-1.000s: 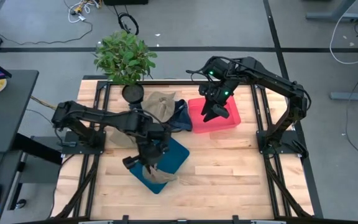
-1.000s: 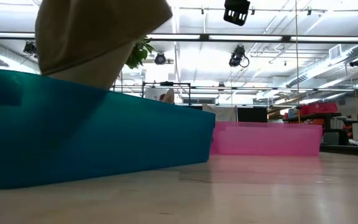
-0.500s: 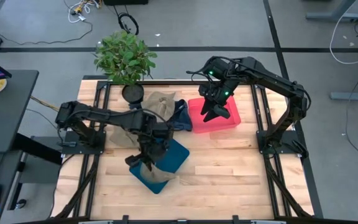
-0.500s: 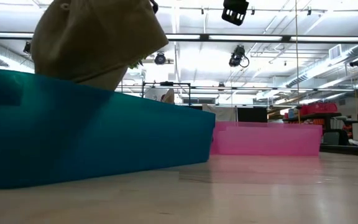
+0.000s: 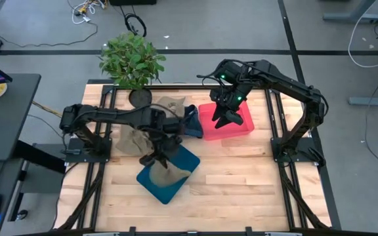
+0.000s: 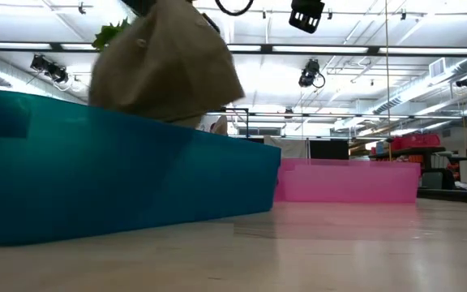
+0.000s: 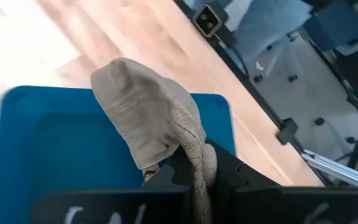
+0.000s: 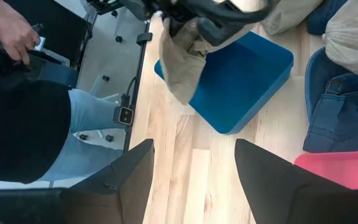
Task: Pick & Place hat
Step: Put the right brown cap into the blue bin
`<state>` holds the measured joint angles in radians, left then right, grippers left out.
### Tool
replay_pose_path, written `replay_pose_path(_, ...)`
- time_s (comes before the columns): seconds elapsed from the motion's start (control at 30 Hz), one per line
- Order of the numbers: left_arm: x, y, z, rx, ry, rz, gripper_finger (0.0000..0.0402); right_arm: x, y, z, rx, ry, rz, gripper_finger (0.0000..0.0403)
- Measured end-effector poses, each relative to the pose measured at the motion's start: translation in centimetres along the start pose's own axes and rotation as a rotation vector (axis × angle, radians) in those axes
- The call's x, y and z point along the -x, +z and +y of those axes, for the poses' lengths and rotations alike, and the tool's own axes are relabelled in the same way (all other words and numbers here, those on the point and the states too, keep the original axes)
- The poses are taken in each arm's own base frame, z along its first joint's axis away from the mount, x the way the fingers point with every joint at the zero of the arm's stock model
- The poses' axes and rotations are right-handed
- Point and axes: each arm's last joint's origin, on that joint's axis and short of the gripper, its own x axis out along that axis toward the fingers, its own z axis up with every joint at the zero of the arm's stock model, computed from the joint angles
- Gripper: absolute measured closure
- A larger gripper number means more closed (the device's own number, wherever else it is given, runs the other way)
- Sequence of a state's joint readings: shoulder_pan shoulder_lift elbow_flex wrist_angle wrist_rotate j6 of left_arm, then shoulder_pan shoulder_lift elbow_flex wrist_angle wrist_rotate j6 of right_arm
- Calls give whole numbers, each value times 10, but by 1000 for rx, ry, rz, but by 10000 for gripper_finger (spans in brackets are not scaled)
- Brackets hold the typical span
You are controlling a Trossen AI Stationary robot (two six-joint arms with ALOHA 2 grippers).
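My left gripper (image 5: 157, 156) is shut on a tan hat (image 5: 170, 173) over the blue bin (image 5: 186, 164). The hat also shows in the left wrist view (image 7: 148, 112) and in the low view (image 6: 164, 69), where its lower part dips behind the bin's near wall (image 6: 120, 178). My right gripper (image 5: 224, 118) is open and empty above the pink bin (image 5: 241, 124); its wrist view (image 8: 194, 180) looks across at the hat (image 8: 182, 68) and the blue bin (image 8: 247, 74). My left gripper pinches a bunched fold of the tan hat at its thick stitched edge (image 7: 196, 163) between its two fingers. The fingers come from above, slanting down. The hat hangs below them, slack, with its lower part inside the blue bin's rim; I cannot tell whether it touches the bin's floor.
More hats lie at the table's far middle: a tan one (image 5: 168, 107), a denim-blue one (image 5: 190, 122), and a tan one (image 5: 132, 141) under the left arm. A potted plant (image 5: 132, 60) stands at the far left. A person (image 8: 36, 118) stands beyond the table's near edge.
My left gripper has carried the hat toward the table's far edge and a little to the right. The hat, which hung over the blue bin's near corner, now hangs over the bin's inside. The gripper stays shut on it.
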<state>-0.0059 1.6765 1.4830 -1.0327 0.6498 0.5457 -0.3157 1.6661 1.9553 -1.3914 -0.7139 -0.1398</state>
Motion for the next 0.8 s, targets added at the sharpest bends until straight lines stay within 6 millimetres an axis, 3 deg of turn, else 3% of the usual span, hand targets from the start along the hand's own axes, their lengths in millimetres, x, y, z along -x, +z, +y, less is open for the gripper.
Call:
replay_pose_path(0.43, -35, -17, 48, 138, 37, 104, 383, 0, -1, 0, -11, 1, 7, 176)
replay_pose_path(0.8, -17, -32, 71, 297, 138, 101, 383, 0, -1, 0, -10, 1, 7, 176)
